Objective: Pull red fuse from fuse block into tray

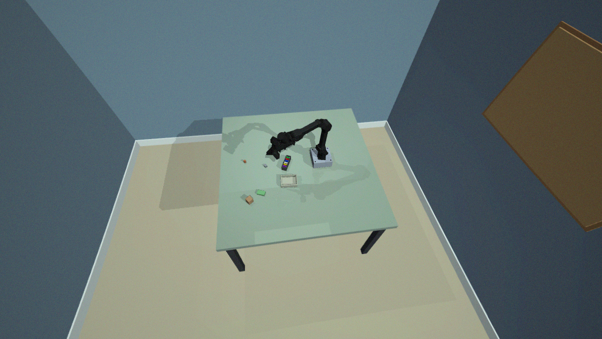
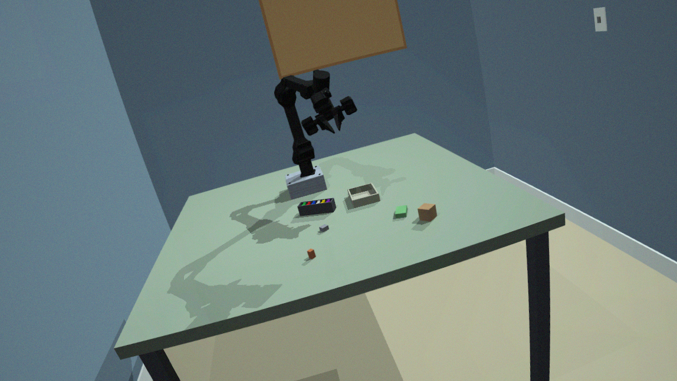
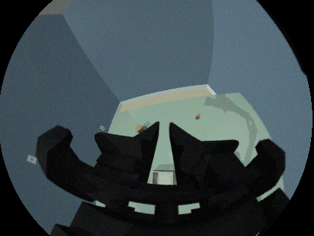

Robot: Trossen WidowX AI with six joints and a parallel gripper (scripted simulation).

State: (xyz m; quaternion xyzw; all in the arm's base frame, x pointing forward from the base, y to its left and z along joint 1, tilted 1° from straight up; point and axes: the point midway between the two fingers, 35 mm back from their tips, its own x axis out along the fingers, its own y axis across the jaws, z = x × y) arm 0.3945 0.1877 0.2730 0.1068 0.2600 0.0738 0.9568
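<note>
The gripper (image 2: pixel 329 124) hangs high above the table (image 2: pixel 473 189), fingers nearly together with nothing between them, a narrow gap showing in the wrist view. The red fuse (image 2: pixel 303 204) sits in the block (image 2: pixel 316 207), second from the end of the coloured row farthest from the tray (image 2: pixel 362 194). The block lies just beside the arm's base (image 2: pixel 305 183). A green pad (image 2: pixel 400 211) and brown cube (image 2: pixel 426 212) rest beyond the tray.
</note>
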